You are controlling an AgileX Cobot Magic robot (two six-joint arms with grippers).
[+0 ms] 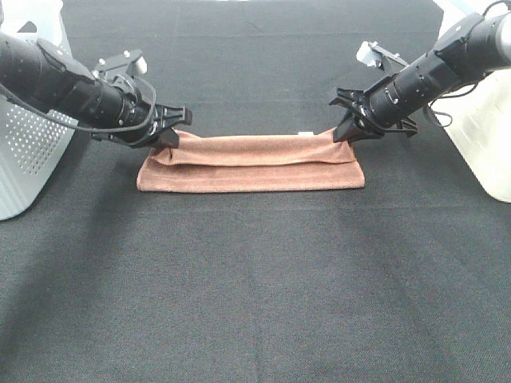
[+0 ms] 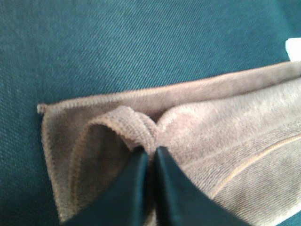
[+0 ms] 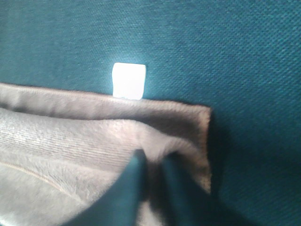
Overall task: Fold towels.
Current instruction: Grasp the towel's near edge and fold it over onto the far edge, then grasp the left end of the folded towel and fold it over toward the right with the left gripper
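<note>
The reddish-brown towel lies folded into a long strip across the middle of the dark table. Its small white tag sticks out at the far edge, and shows in the right wrist view. My left gripper is shut on a pinch of the top layer at the towel's far left corner, seen close in the left wrist view. My right gripper is shut on the top layer at the far right corner, seen in the right wrist view. The towel fills only the lower part of both wrist views.
A white perforated basket stands at the left edge behind my left arm. A white container stands at the right edge beside my right arm. Dark cloth covers the table.
</note>
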